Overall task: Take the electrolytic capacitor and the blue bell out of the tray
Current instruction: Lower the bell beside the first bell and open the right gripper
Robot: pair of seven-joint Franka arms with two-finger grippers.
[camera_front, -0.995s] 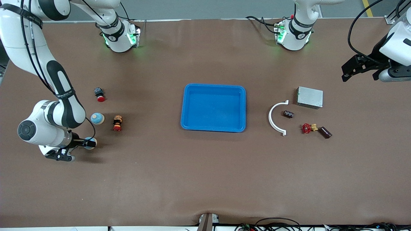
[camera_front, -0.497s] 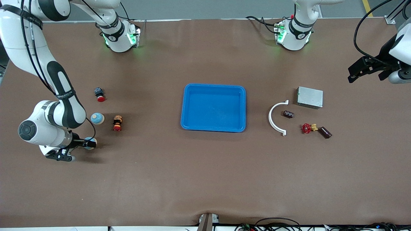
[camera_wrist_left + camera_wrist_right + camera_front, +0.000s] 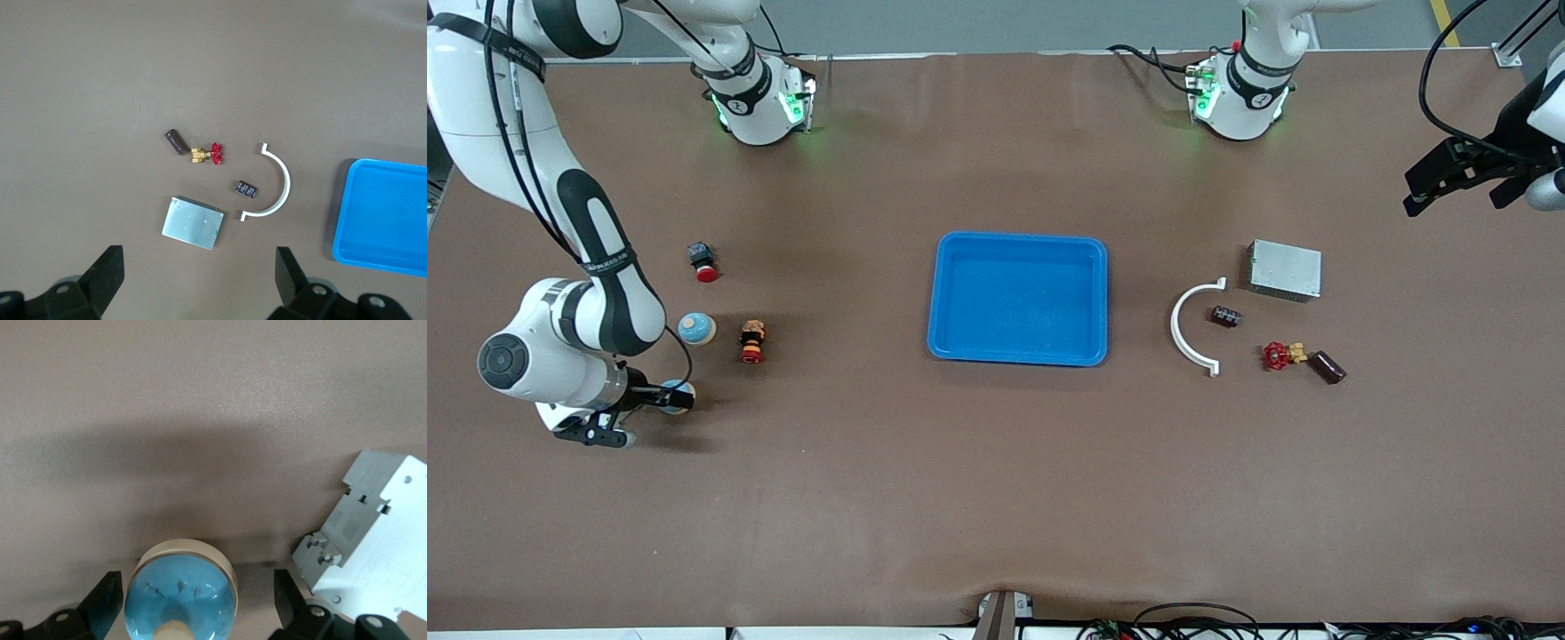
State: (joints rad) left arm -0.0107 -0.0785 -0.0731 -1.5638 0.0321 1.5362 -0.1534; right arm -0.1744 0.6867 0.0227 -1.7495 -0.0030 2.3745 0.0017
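A blue-domed bell (image 3: 181,600) with a cream rim stands on the brown table between the fingers of my right gripper (image 3: 197,587), which is open, with a gap on each side. In the front view this bell (image 3: 679,388) peeks out beside the right gripper (image 3: 640,416) at the right arm's end. The capacitor (image 3: 1327,366), a dark brown cylinder, lies at the left arm's end next to a red valve (image 3: 1277,356). My left gripper (image 3: 1458,200) hangs open and empty high over that end. The left wrist view has the capacitor (image 3: 176,141) well ahead of that gripper (image 3: 197,260).
A blue tray (image 3: 943,293) sits mid-table. Near the capacitor are a white arc (image 3: 1181,331), a small dark part (image 3: 1224,316) and a silver box (image 3: 1285,269). A second bell (image 3: 696,328), two red buttons (image 3: 706,262) (image 3: 752,341) and a white breaker (image 3: 373,533) lie by the right gripper.
The left gripper has drifted outward toward the edge at the left arm's end. The right gripper stays around the bell, still open.
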